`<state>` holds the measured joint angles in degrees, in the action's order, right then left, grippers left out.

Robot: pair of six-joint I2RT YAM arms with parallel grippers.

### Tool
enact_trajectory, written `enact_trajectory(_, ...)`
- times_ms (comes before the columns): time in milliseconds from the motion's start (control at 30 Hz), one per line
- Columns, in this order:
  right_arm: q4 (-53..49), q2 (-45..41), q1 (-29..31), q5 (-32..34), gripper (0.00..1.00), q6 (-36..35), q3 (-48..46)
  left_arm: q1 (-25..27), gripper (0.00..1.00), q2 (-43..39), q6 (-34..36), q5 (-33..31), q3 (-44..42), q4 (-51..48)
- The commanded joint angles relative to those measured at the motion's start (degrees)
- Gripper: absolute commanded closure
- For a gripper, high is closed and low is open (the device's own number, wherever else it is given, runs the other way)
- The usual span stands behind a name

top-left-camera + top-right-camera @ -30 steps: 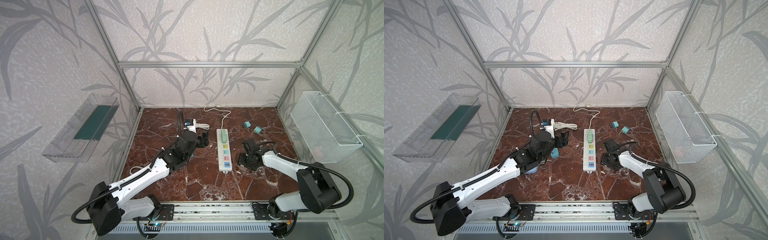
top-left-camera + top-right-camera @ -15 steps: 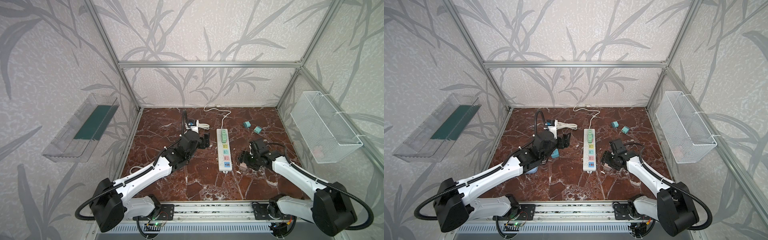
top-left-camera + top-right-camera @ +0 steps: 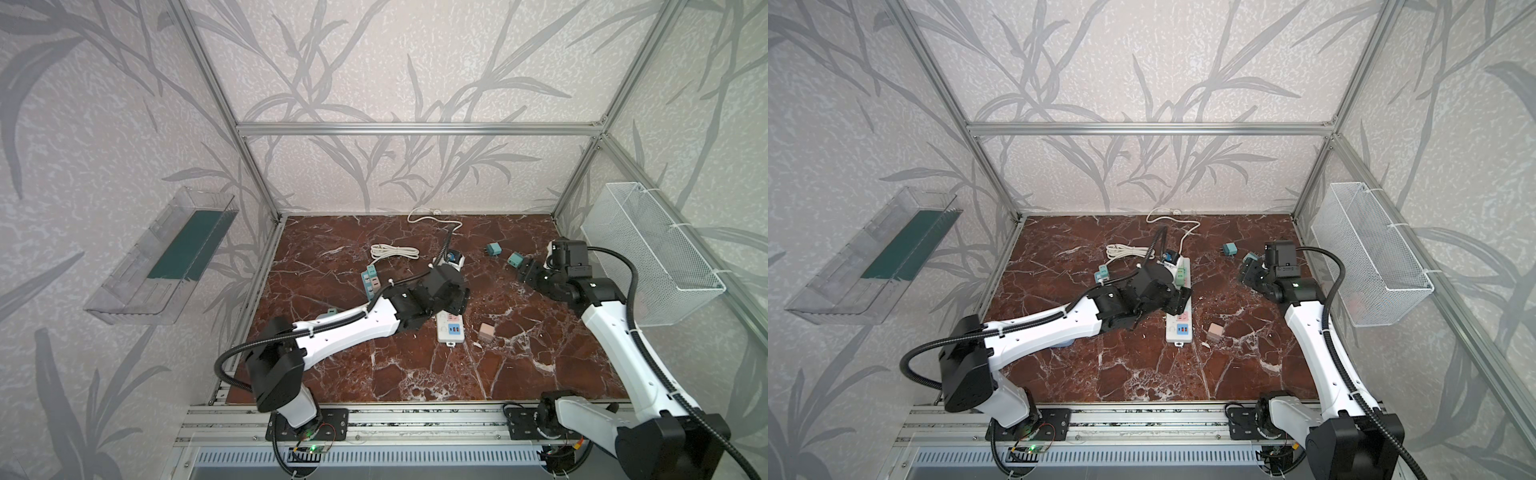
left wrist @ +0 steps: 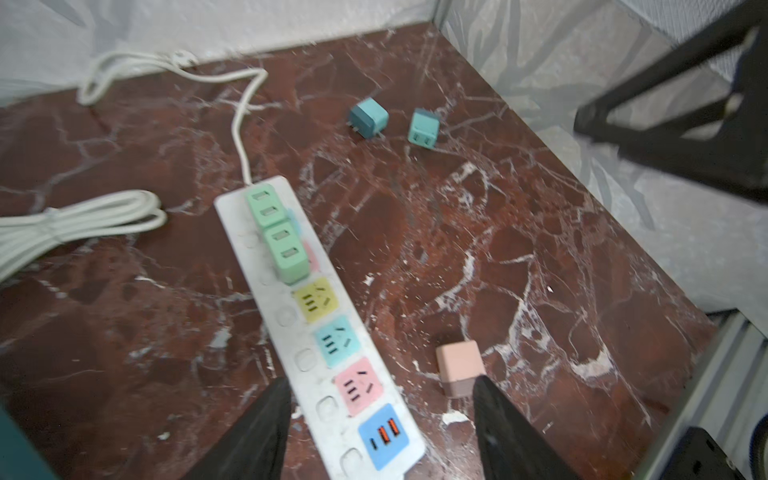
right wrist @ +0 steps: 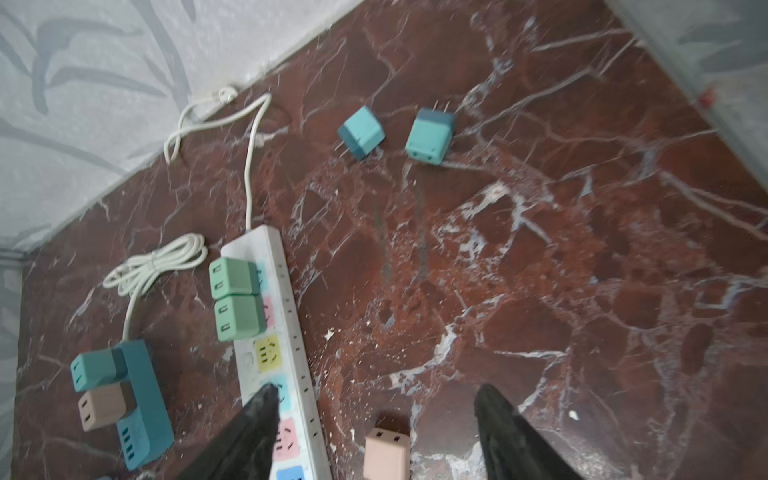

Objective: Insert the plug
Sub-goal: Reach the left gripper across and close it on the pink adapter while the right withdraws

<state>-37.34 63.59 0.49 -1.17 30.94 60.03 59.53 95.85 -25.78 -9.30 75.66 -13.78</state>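
L fingers (image 4: 257, 432): spread, nothing held. In the wrist view they straddle the near end of the power strip (image 4: 320, 326), one each side; they're well above it, not touching. Judgement: passing over the strip, not pinning it.

R fingers (image 5: 507, 436): also spread, empty.

Plug: none in hand. Loose candidates:
- pink plug (image 4: 459, 365), lying on the worktop just beside the strip's near end
- two teal plugs (image 4: 369, 118), further out toward the back-R corner, on their sides, apart from each other

In both top views the R arm's end sits near one of the teal ones. Prob. the pick target, not certain.

Strip: two green plugs (image 4: 286, 249) already seated at the cord end. Yellow, teal and pink sockets are free, so there's room to insert. Pick not yet made.

Surface: worktop (image 3: 415, 374) is dark red marble-look w/ white veins and small white chips scattered about. Looks glossy, likely slippery.

Room: aluminium frame cage w/ grey leaf-pattern walls. Wire basket (image 3: 648, 257) on R wall, clear tray (image 3: 166, 257) on L wall. Coiled cable (image 4: 83, 220) lies beside the strip, clear of the sockets.
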Motion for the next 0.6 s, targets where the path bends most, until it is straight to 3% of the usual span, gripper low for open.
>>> enact_trajectory(0, 0.59, -2.19, -4.7, -3.44, 0.25, -0.26, 0.27, 2.47, 0.31, 6.47, -4.35, 2.75, 5.2, -7.19)
enact_trajectory(267, 4.28, -4.22, -7.86, -7.51, 0.2, 1.09, -1.77, 6.94, 0.28, 22.18, -7.72, 1.8, 19.71, -15.07)
enact_trajectory(567, 5.61, -4.92, -8.49, -9.91, 0.19, 0.62, -4.45, 9.79, 0.3, 36.01, -7.67, -4.86, 36.22, -28.8)
